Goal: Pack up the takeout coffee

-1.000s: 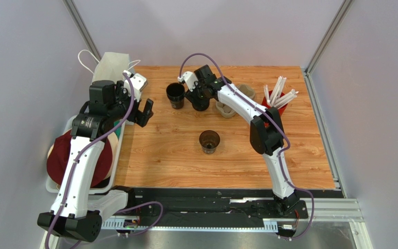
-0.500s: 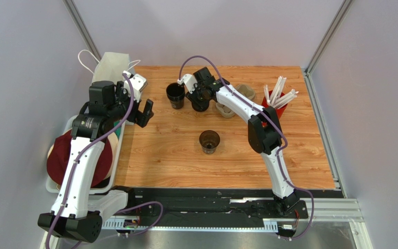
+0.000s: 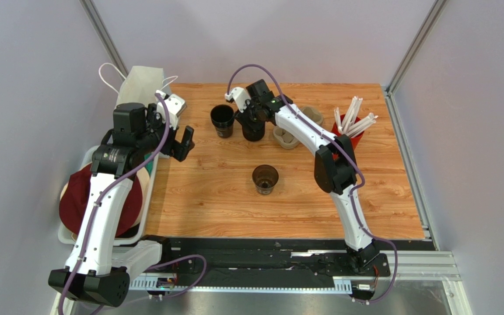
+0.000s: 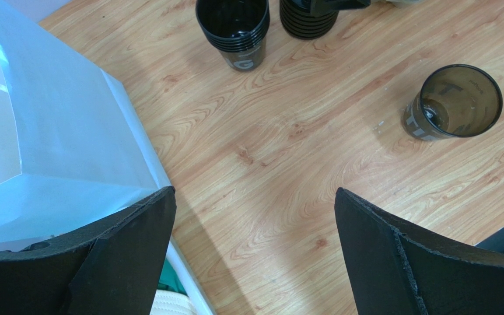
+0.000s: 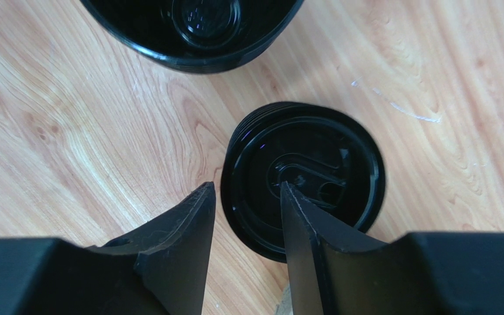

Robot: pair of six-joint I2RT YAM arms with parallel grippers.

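Note:
The takeout coffee cup (image 3: 265, 178) stands open near the table's middle, brown inside and with no lid on it; it also shows in the left wrist view (image 4: 455, 102). A short stack of black lids (image 3: 253, 129) sits at the back, next to the taller black cup (image 3: 222, 121). My right gripper (image 3: 251, 117) hangs over that stack. In the right wrist view the gripper (image 5: 247, 187) is narrowly open, its fingers astride the left rim of the top lid (image 5: 314, 174). My left gripper (image 3: 183, 141) is wide open and empty beside the white paper bag (image 3: 141, 85).
A cardboard cup carrier (image 3: 295, 134) and a red holder of white straws (image 3: 352, 125) stand at the back right. A white bin holding a red item (image 3: 103, 197) sits off the table's left edge. The bag fills the left of the left wrist view (image 4: 44, 131).
My right gripper has shifted slightly over the lid stack and turned a little. The left arm, cups and bag have not moved.

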